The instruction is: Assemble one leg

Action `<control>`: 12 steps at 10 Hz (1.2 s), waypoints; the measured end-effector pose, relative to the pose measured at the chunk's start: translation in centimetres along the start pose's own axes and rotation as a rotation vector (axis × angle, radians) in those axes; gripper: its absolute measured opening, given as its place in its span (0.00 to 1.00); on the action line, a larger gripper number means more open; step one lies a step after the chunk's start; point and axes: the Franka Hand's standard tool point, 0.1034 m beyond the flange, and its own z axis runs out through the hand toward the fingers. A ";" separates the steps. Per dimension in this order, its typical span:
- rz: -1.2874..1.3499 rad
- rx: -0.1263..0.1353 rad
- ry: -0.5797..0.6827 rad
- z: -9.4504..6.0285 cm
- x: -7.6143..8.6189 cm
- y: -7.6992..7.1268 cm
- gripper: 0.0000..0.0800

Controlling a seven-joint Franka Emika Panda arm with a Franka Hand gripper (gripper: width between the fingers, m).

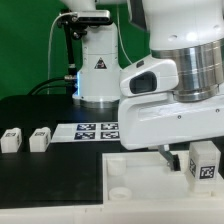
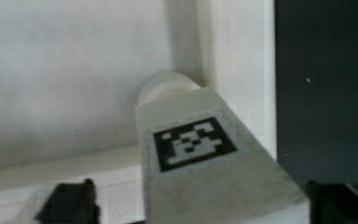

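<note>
Evidently the fitting step was in hand: the leg (image 2: 202, 150) stood with its far end at a corner of the white panel (image 1: 140, 195), between the fingers of the tool (image 2: 202, 200). Whether they pinched or merely flanked it, I cannot tell. Next, probably, came seating and twisting it, held straight.
</note>
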 end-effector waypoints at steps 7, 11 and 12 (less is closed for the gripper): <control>0.830 0.027 0.048 0.1 -0.5 0.5 0.37; 1.283 0.106 0.038 0.4 -1.0 0.3 0.37; 1.336 0.114 0.034 0.5 -1.1 -0.2 0.37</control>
